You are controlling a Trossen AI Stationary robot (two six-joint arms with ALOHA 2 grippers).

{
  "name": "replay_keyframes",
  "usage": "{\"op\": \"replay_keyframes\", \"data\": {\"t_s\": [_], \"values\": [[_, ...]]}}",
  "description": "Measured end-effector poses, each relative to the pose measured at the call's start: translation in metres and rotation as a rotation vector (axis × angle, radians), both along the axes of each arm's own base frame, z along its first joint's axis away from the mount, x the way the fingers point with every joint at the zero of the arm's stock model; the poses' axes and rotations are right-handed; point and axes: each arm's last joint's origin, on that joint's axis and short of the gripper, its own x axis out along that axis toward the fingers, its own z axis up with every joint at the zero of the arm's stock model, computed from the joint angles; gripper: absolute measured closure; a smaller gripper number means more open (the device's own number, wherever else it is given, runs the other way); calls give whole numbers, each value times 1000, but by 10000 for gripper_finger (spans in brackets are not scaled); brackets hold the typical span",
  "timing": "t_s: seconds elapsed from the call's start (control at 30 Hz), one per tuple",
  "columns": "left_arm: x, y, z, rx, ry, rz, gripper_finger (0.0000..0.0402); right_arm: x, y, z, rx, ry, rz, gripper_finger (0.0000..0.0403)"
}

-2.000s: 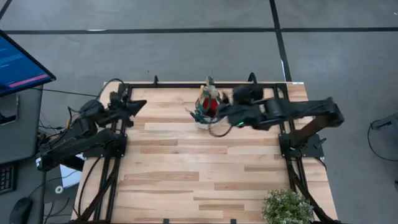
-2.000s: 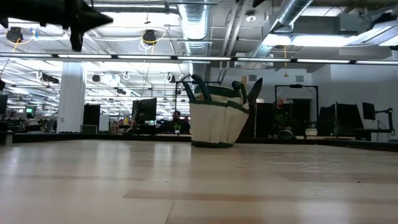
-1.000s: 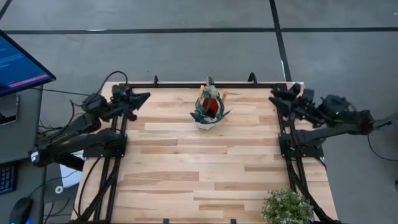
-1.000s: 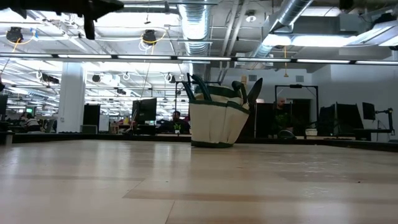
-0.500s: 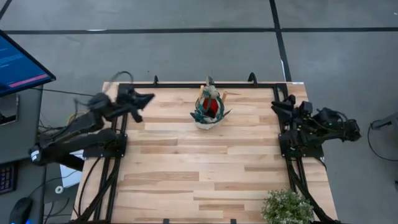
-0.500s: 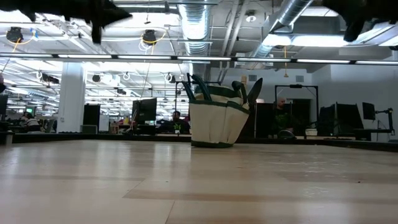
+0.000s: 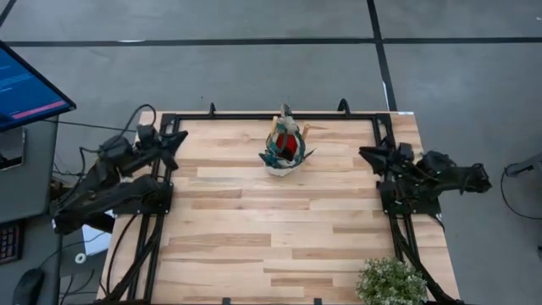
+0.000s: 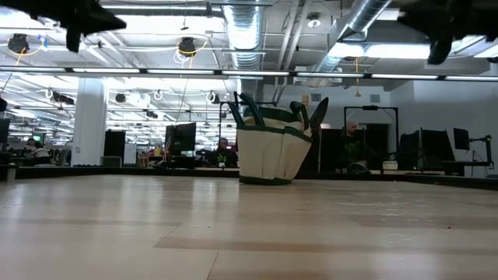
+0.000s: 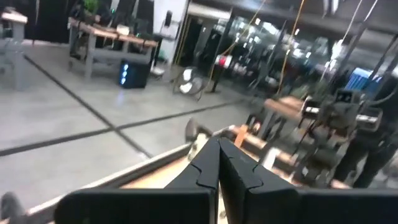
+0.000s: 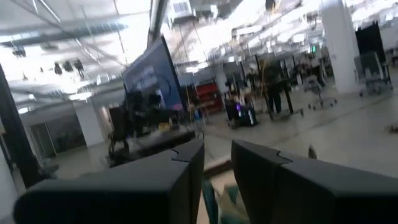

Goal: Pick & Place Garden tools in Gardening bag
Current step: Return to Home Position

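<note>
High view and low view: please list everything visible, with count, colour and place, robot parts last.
table: one, light wood, under both arms
gardening bag: one, beige with teal trim, upright near the middle of the table's far edge
garden tools: count unclear, dark ends sticking out of the bag's top
red item: one, inside the bag
plant: one, green, near right corner of the table
monitor: one, blue screen, off the table to the left
people: at least two, far off in the room behind the bag
left gripper: one, dark, shut, over the far left corner
right gripper: one, dark, open, at the right edge
</note>
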Motion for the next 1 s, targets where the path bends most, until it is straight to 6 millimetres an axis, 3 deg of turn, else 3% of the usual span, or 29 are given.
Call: {"op": "replay_keyframes", "data": {"t_s": [0.2,0.33,0.47,0.6,0.87,1.0], "values": [[14,11,-32,-39,30,86,399,16,0,-37,93,5,10,349],[27,17,-50,-2,-10,72,399,21,0,-54,130,-79,19,371],[38,23,-70,65,-94,70,397,21,2,-54,139,-82,69,398],[47,27,-100,71,-138,50,398,22,4,-54,114,-83,155,399],[48,26,-102,124,-72,10,397,26,5,-67,94,62,179,401],[52,27,-115,42,33,-19,398,27,5,-78,184,158,170,400]]}}
